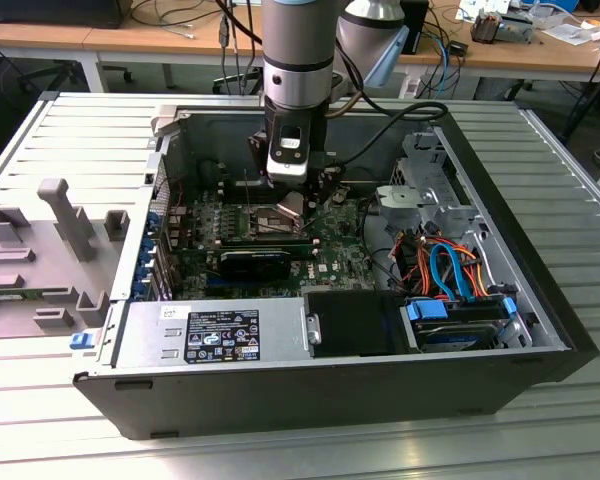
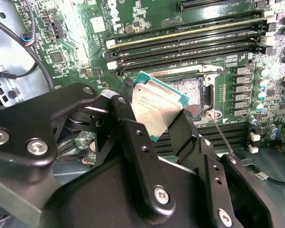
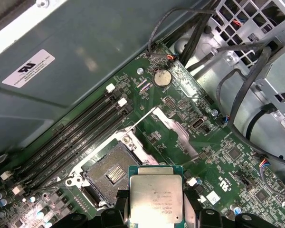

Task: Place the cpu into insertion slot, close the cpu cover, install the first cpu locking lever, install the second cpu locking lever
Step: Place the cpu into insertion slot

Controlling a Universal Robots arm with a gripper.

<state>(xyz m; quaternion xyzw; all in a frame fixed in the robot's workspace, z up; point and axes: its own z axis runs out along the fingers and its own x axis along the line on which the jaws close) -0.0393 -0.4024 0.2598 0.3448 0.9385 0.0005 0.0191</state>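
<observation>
My gripper hangs inside the open computer case, shut on the cpu, a small square chip with a silver-grey top and a green edge. In the second wrist view the chip sits tilted between the black fingers, just above and beside the insertion slot. The slot lies bare with its dark centre showing. The cpu cover stands swung open next to the slot. A thin wire locking lever sticks up from the slot's edge.
Long black memory slots run beside the socket on the green motherboard. Cables and a drive cage fill the exterior view's right of the case; the power supply sits in front. Grey fixtures stand on the table at the left.
</observation>
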